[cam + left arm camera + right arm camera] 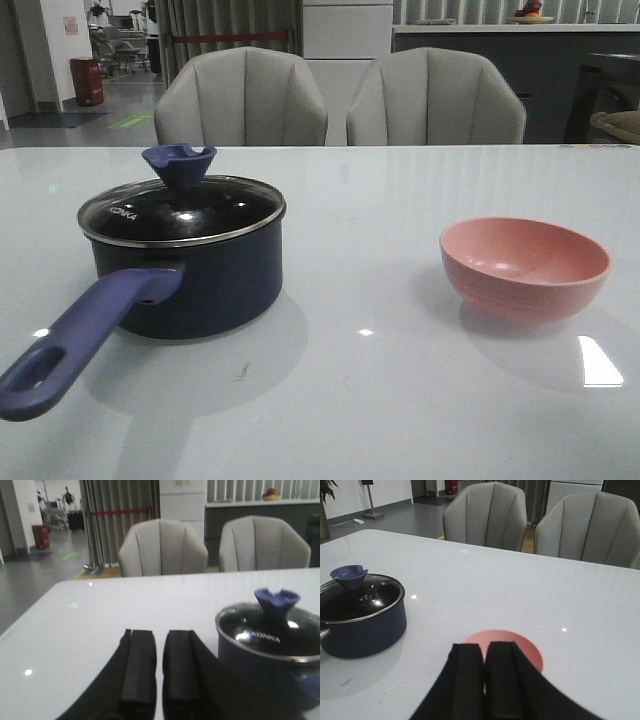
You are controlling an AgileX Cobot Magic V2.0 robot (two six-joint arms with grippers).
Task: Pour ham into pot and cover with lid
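The dark navy pot (200, 285) stands on the left of the table, its long purple-blue handle (80, 340) pointing to the near left. The glass lid (185, 215) with its blue knob (178, 165) sits on the pot. No ham shows; the pink bowl's inside looks empty. Neither gripper shows in the front view. In the left wrist view my left gripper (160, 635) is shut and empty, beside and apart from the pot (265, 665) and lid (270, 635). In the right wrist view my right gripper (484, 647) is shut and empty, in front of the pink bowl.
The pink bowl (525, 268) stands on the right of the white glossy table (380, 400); it also shows in the right wrist view (527, 647), with the pot (365, 630) off to one side. Two grey chairs (240, 100) (435, 100) stand behind the table's far edge.
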